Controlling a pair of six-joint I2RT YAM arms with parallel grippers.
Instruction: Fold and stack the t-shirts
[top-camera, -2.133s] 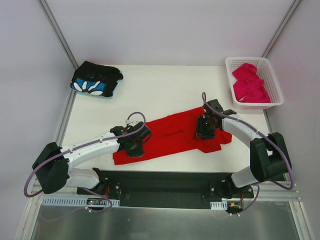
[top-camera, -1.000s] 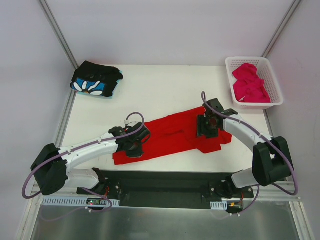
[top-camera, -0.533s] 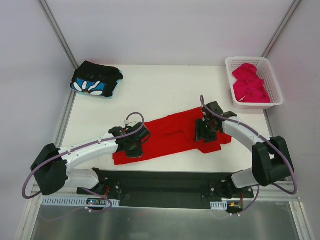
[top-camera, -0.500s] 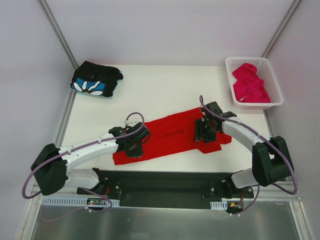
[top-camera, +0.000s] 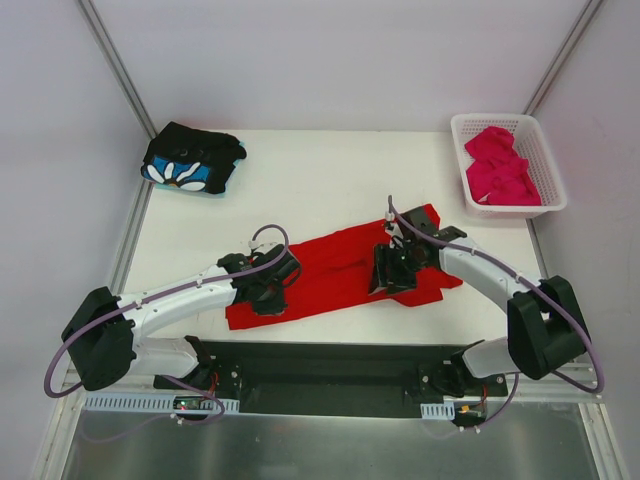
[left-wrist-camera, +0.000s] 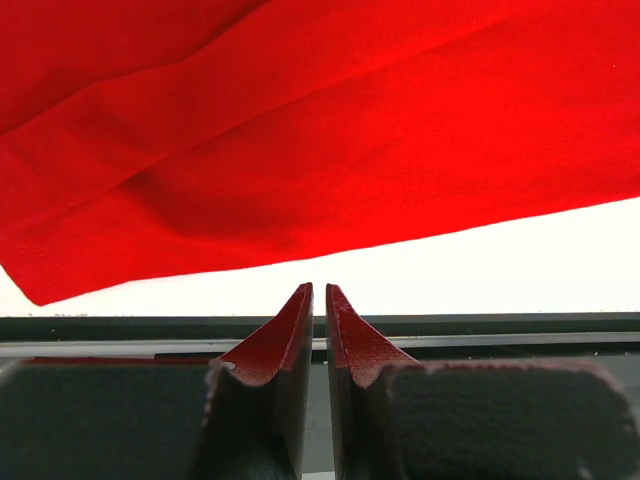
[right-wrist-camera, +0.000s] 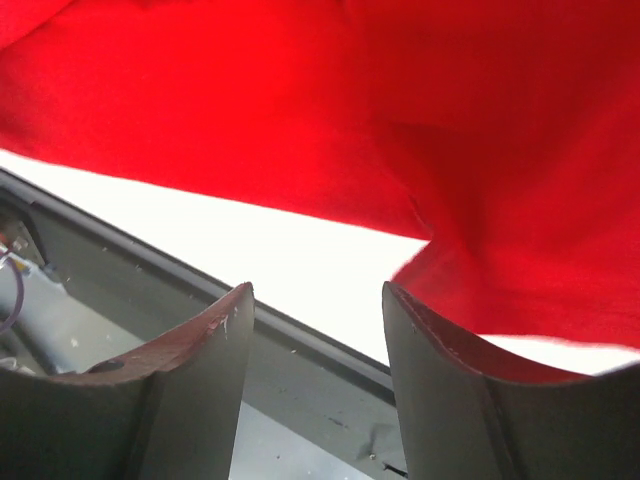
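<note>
1. Well, the red t-shirt (top-camera: 335, 268) lies stretched in a long slanting band across the near middle of the white table (top-camera: 320, 180). Its left end is close to the table's near edge, and its right end is rumpled and doubled over itself.
2. The left gripper (top-camera: 268, 288) is over the shirt's left end. From its wrist camera the two fingers are pressed almost together, with only a slit between them and no cloth in it; the red hem lies just past the tips.
3. The right gripper (top-camera: 392, 270) is down at the shirt's right end, jaws standing apart. Through the gap you see bare table and the dark base plate (top-camera: 330, 365), with red cloth just beyond — whether a finger touches it I cannot tell.
4. The black t-shirt with blue-and-white flowers (top-camera: 192, 160) lies folded in the far left corner, well apart from the red one.
5. The magenta-pink t-shirt (top-camera: 500, 168) is bunched inside the white lattice basket (top-camera: 458, 135) at the far right.
</note>
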